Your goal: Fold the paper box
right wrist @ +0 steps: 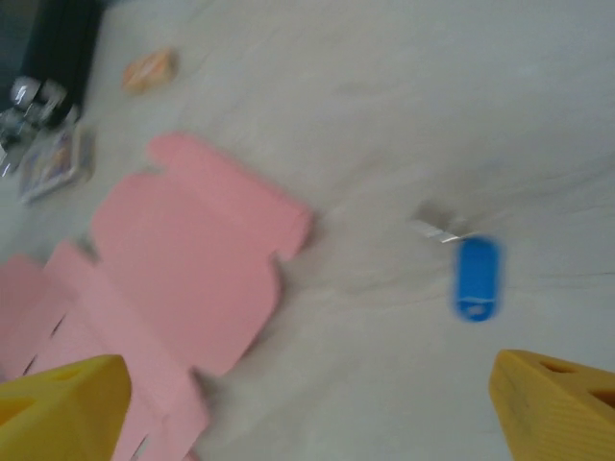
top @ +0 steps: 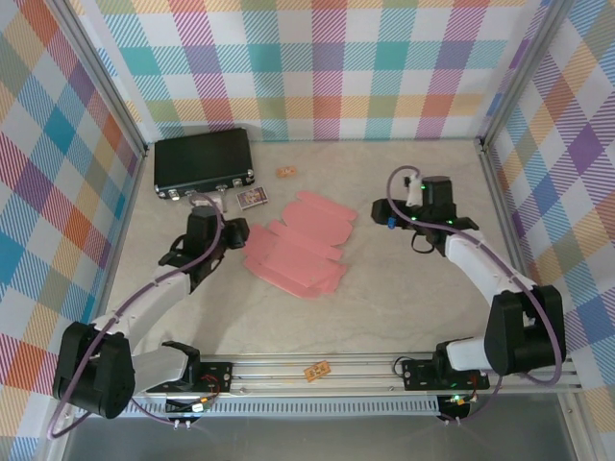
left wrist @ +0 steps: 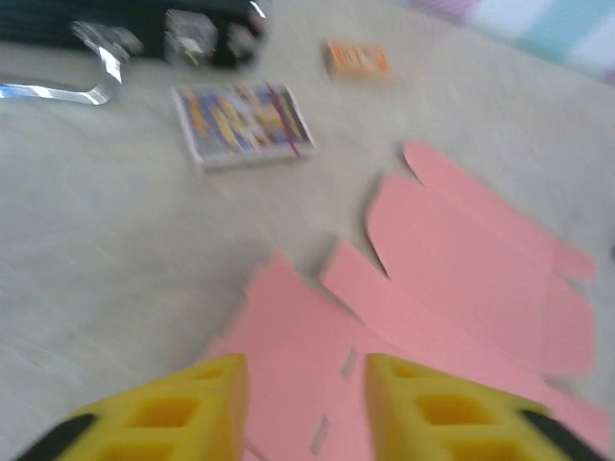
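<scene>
The paper box (top: 300, 245) lies flat and unfolded at the middle of the table (top: 384, 307). The left arm stretches forward, and the left end effector (top: 233, 236) is released over the sheet's 9 o'clock edge. The right arm bends inward. The right end effector (top: 388, 215) gapes wide at 3 o'clock, apart from the sheet.

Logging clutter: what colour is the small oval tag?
The tag is blue, clearest in the right wrist view.
</scene>
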Tool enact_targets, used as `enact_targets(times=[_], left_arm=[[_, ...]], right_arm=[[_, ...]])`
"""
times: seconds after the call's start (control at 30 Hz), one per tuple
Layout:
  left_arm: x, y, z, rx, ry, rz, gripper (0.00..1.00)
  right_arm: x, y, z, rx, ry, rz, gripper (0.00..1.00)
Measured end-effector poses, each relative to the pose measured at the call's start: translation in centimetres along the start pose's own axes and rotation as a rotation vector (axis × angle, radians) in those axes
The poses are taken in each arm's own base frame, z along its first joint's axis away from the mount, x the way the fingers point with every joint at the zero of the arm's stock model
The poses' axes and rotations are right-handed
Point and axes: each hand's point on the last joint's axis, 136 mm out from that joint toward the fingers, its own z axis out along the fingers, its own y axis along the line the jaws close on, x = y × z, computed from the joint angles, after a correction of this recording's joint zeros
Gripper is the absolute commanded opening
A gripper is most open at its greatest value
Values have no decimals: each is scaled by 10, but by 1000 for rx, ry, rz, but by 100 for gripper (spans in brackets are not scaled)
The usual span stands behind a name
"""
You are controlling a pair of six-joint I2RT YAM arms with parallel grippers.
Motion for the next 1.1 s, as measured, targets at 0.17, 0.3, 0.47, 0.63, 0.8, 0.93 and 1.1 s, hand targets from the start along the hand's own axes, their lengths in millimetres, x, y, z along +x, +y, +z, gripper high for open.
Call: enact_targets(times=[0.17, 0.3, 0.47, 0.63, 0.8, 0.93, 1.1], left_arm=[[39, -41, 14, 70, 146, 4, 0], [68, -62, 32, 96, 254, -9, 0], [98, -82, 52, 104, 359, -26, 0], [116, -97, 63, 129, 412, -50, 0], [137, -97, 70, 122, 470, -70, 0], [145, -89, 71, 96, 483, -94, 0], [152, -74, 71, 32, 480, -104, 0]], right_arm=[[17, 47, 33, -104, 143, -51, 62], [16, 72, 65, -167, 229, -60, 22], [10, 90, 108, -218, 310, -54, 10], [18, 97, 148, -223, 393, -51, 6], [36, 98, 177, -210, 478, -44, 5], [52, 89, 181, -179, 530, -28, 6], [67, 76, 182, -128, 559, -24, 7]])
